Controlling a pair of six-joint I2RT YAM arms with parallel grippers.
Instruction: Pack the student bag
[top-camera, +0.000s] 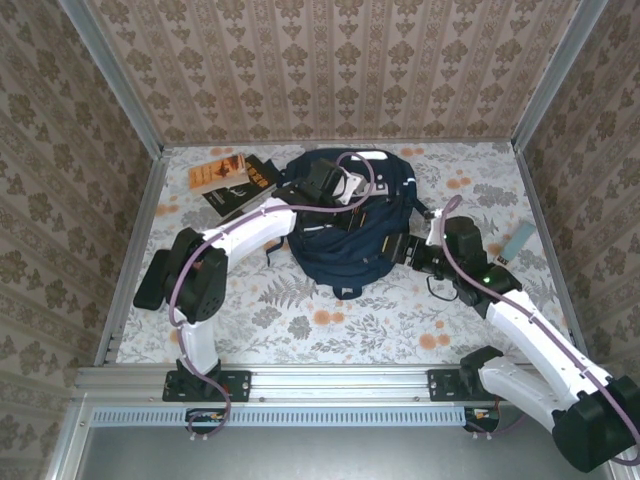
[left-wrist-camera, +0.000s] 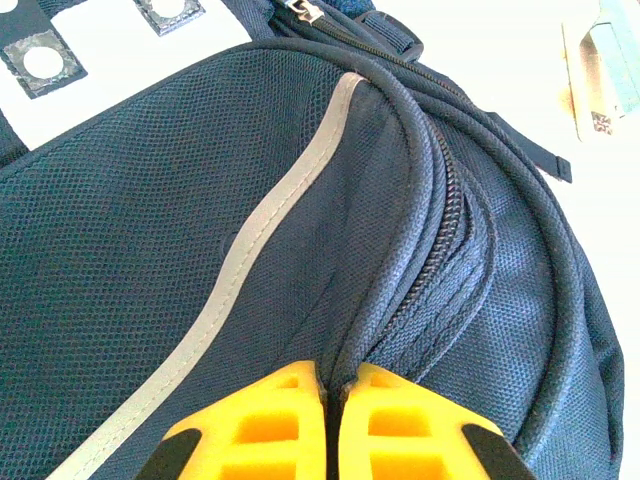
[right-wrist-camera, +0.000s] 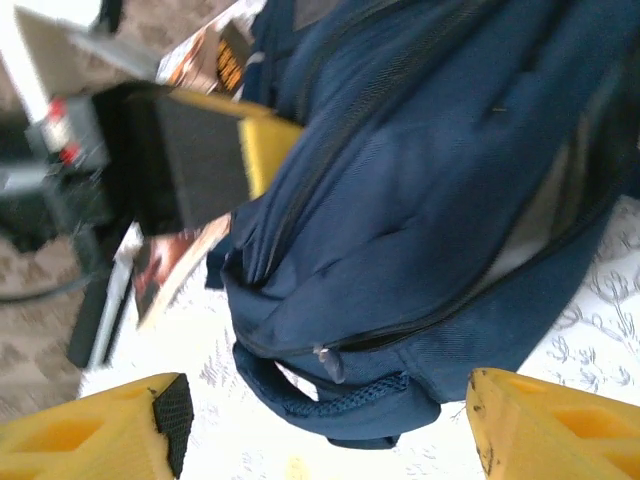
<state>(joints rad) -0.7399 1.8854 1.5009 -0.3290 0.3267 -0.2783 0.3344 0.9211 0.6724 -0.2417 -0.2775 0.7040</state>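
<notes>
Top external: high and behind, looking down.
Left wrist: right up against the student bag (left-wrist-camera: 150, 250).
Right wrist: low, close, side-on to the same bag.

You're looking at a staged robot test cell, dressed like a home.
Wallpaper panels (top-camera: 340, 70) on aluminium frame posts (top-camera: 110, 75), floral tabletop (top-camera: 300, 325), extrusion rail (top-camera: 330, 383) along the near edge.

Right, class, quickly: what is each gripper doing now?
Left gripper: closed, pinching a seam of the backpack.
Right gripper: open, holding nothing.
</notes>
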